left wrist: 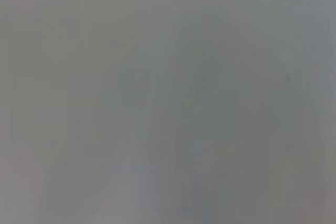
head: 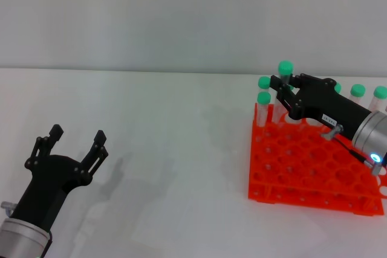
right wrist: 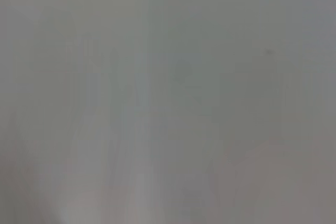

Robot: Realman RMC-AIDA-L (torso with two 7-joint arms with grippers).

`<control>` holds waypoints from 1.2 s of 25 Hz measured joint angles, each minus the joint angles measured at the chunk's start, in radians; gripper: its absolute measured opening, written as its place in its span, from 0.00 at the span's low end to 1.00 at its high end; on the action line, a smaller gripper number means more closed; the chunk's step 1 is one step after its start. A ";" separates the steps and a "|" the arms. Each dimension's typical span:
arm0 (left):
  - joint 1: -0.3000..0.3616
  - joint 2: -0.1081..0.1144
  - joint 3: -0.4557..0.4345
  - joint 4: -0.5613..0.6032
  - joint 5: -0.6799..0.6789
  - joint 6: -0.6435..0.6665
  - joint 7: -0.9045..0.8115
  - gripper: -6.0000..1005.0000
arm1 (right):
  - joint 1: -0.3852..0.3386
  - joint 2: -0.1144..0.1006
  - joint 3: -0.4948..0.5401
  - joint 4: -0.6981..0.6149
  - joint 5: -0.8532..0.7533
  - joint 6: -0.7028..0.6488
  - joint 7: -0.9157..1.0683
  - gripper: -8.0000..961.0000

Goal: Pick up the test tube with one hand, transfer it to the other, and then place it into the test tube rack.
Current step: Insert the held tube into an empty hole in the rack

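- right claw, upper right of the frame, is pinched on the test tube above the test tube rack.
- left claw, lower left, gapes wide, holding nothing.
- risk: the tube could knock neighbouring tubes or miss its hole.
- white label on the right claw: unreadable.

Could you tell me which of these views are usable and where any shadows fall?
Head view: sharp and evenly lit; the open left end effector casts a soft shadow on the table. Left wrist and right wrist views: featureless grey blur, showing nothing recognisable.
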 joint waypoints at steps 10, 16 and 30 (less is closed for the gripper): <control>-0.002 0.000 0.000 -0.003 0.002 0.002 -0.002 0.89 | -0.007 0.000 0.018 0.018 0.000 0.042 -0.035 0.22; -0.002 0.000 0.000 -0.003 0.002 0.003 -0.002 0.89 | -0.006 0.000 0.046 0.038 0.000 0.065 -0.077 0.22; -0.023 0.002 0.000 -0.003 0.001 0.009 -0.002 0.89 | -0.016 0.000 0.042 0.052 -0.014 0.115 -0.083 0.28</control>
